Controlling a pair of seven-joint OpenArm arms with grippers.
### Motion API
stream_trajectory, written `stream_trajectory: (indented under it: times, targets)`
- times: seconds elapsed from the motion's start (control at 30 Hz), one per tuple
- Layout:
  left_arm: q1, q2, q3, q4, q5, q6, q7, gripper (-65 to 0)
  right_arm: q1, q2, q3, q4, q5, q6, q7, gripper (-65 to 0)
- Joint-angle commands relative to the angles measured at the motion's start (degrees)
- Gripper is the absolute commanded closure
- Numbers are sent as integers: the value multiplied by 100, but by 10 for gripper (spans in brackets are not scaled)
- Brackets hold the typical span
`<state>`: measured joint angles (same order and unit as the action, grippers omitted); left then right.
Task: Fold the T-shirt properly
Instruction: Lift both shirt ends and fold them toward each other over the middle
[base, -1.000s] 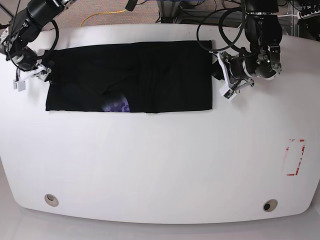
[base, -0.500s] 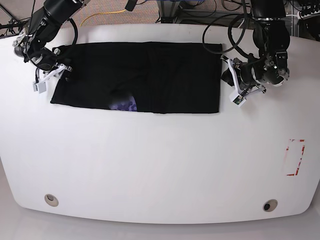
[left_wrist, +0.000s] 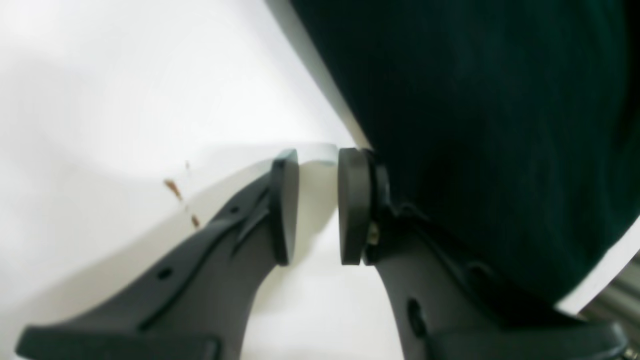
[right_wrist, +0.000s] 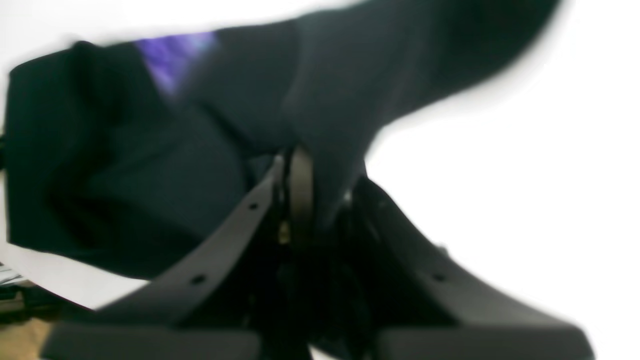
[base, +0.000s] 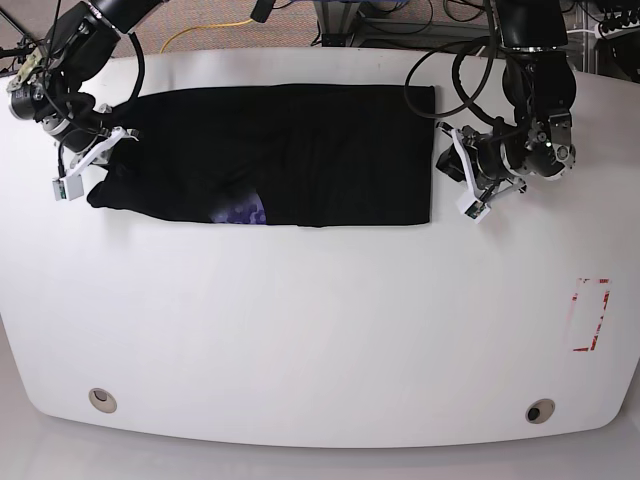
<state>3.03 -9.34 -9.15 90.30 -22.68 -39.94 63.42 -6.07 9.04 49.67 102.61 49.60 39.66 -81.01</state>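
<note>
The black T-shirt (base: 300, 150) lies folded into a long rectangle across the back of the white table (base: 320, 330), a blue-purple patch (base: 238, 212) showing at its front edge. My right gripper (base: 108, 158) sits at the shirt's left end. In the right wrist view that gripper (right_wrist: 327, 175) is shut on a fold of the black cloth (right_wrist: 150, 165). My left gripper (base: 447, 160) hovers just off the shirt's right edge. In the left wrist view, the left gripper (left_wrist: 320, 155) has its pads a narrow gap apart over bare table, with the T-shirt (left_wrist: 475, 125) beside the right finger.
A red-outlined rectangle (base: 590, 315) marks the table's right side. Two round holes (base: 101, 399) (base: 540, 410) sit near the front edge. Cables, one of them yellow (base: 210, 30), and gear lie beyond the back edge.
My right gripper went from wide open to shut on the shirt's left edge, and that end now bunches toward it. The shirt and the left arm shifted slightly left.
</note>
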Motion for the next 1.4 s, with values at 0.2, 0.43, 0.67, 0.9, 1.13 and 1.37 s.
stream_trajectory:
  times: [0.2,0.43,0.67,0.9,1.13,1.37]
  targets:
    - [-105,315,5,-314,109,-6,142,-119,-31,-398,-734,847,952,34,101,0]
    - [-70,446,-13,565,4,-6,485,-121,4,-732,-1174,829,1110,34,101,0]
    - [-52,323,-66,1568,-128,-6,951,-121,-40,-724,-1182,812,1136,34,101,0]
    - [-35,394,-57,1726,-840,-6,1232,-121,-48,-706,-1191,821,1136,34,101,0]
    - [238,596,383,1462,-743,-6,1223,-121,-22,-574,-1191,812,1119,34,101,0]
    - [220,561,717,407,-761,-6,748,-121,-31,-486,-1499,821,1110,34,101,0]
